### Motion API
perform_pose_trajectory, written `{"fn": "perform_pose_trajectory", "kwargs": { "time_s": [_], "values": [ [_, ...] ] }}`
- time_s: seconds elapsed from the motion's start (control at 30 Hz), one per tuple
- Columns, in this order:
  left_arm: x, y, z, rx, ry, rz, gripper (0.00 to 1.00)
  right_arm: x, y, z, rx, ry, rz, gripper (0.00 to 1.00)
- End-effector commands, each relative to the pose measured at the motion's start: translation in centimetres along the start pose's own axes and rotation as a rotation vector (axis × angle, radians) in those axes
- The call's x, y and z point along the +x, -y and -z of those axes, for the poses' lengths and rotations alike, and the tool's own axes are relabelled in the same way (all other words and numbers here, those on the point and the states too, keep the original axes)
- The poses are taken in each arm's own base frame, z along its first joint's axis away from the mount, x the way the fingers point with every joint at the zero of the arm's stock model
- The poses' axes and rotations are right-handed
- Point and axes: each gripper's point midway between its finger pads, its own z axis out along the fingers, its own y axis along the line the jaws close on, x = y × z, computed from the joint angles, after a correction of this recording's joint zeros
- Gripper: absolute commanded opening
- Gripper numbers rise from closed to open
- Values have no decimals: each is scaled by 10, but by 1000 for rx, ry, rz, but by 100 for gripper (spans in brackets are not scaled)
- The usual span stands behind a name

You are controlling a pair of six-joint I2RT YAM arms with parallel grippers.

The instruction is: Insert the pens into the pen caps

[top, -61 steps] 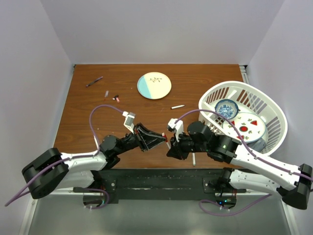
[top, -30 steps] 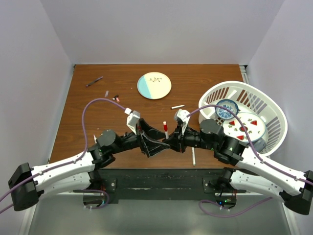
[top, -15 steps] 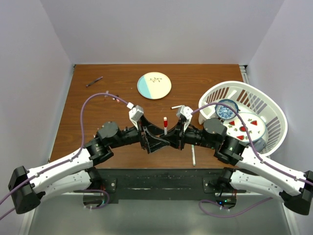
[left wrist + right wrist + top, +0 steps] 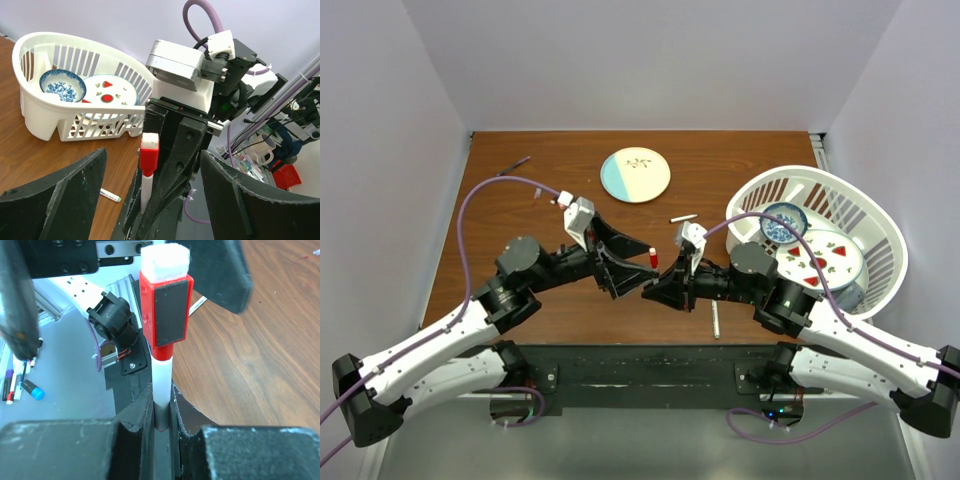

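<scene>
My right gripper (image 4: 656, 291) (image 4: 162, 412) is shut on the lower barrel of a white pen (image 4: 162, 382) and holds it upright. A red pen cap (image 4: 652, 259) (image 4: 149, 155) (image 4: 165, 310) sits on the pen's upper end. My left gripper (image 4: 635, 272) (image 4: 152, 167) faces it, open wide. Its two fingers stand either side of the capped pen without touching it. More pens lie on the table: a white pen (image 4: 683, 218), another white pen (image 4: 715, 320) (image 4: 110, 196) and a dark purple pen (image 4: 513, 166). A tiny cap (image 4: 537, 193) lies by the left arm's cable.
A round white and pale blue plate (image 4: 635, 175) lies at the back centre. A white basket (image 4: 752, 197) (image 4: 75, 127) with dishes in it stands on the right. The left arm's purple cable (image 4: 480, 195) loops over the table's left half.
My left gripper has pulled back to the left and opened wide. My right gripper has shifted slightly left with the capped pen in it.
</scene>
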Motion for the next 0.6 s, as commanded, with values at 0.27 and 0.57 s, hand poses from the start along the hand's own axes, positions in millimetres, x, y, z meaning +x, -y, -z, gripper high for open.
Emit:
{"fn": "perform_pose_trajectory", "kwargs": {
  "time_s": [0.27,0.57],
  "values": [
    [-7,14,-15,102,-18,-29,44,-10,-11,-1,-62,35,-4,0],
    [52,17,-5,236,-84,248,0,-53,-4,0,10,192,15,0]
  ]
}}
